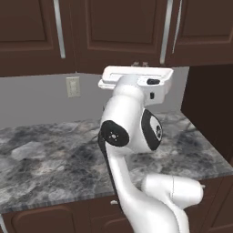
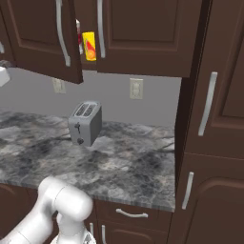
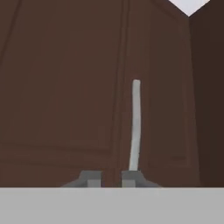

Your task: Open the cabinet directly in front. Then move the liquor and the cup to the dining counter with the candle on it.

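Nearest the hand camera, the gripper (image 3: 110, 176) showed its two dark fingertips held apart with a clear gap between them at the foot of a long silver bar handle (image 3: 135, 124); whether the tips actually pinched the handle or only stood against its lower end could not be told, as the contact itself was cut off at the bottom of that view. Behind the handle stood the dark brown raised-panel door of the cabinet (image 3: 65, 87), seen close and flat-on. From the left base camera, the white arm (image 1: 129, 132) rose from the lower right and hid much of the middle of the scene; its hand reached up to the underside of the cabinet (image 1: 118, 27), with the fingers concealed behind the wrist. Below it lay a grey-black marbled counter (image 1: 45, 164), with a wall outlet (image 1: 73, 86) on the grey wall behind. From the right base camera, a silver toaster (image 2: 85, 123) stood on the same counter, well back toward the wall. Above it one cabinet door (image 2: 43, 38) hung ajar; in the narrow gap beside it the cup (image 2: 89, 46), bright yellow, was partly visible, and just to its left a thin sliver of the liquor (image 2: 78, 35), mostly hidden by the door edge. A tall dark cabinet (image 2: 214, 119) closed the right side.
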